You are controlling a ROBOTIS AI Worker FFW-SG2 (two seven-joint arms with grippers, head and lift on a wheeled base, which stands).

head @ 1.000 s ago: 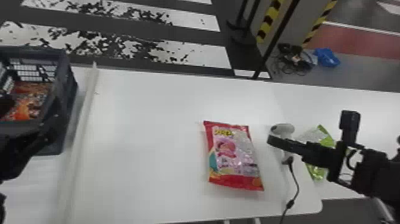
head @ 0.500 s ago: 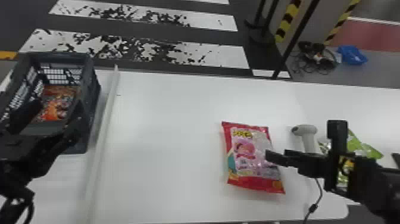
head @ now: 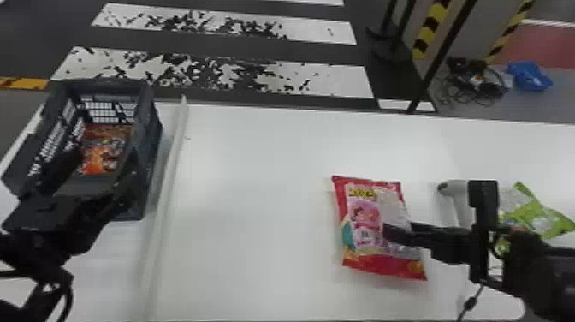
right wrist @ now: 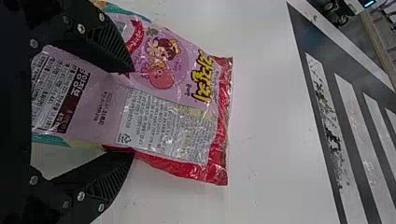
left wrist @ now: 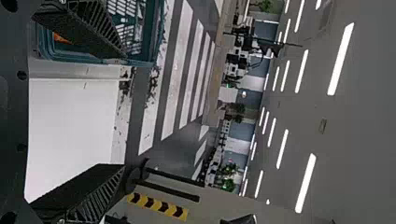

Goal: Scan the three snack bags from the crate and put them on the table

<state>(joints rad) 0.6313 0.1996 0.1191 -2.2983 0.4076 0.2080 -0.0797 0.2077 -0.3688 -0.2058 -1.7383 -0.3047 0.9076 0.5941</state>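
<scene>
Left gripper (head: 102, 159), jaws wide and empty, reaches over the crate (head: 150, 141); right gripper (head: 394, 234), closing, has its jaws around the edge of the red-and-pink snack bag (head: 363, 214), gripping nothing.

Count of items. Snack bags: three in view, namely one red-and-pink bag (head: 363, 262) toward the near edge of the counter (head: 256, 171), one green bag (head: 552, 220) at the right, and one orange bag (head: 102, 150) inside the crate (head: 155, 128). Crates: one, at the counter's left side. Handheld scanners (head: 456, 188): one. Tools: two, left tool (head: 105, 155) and right tool (head: 401, 231). Blue plastic items (head: 530, 78): one, on the floor.
</scene>
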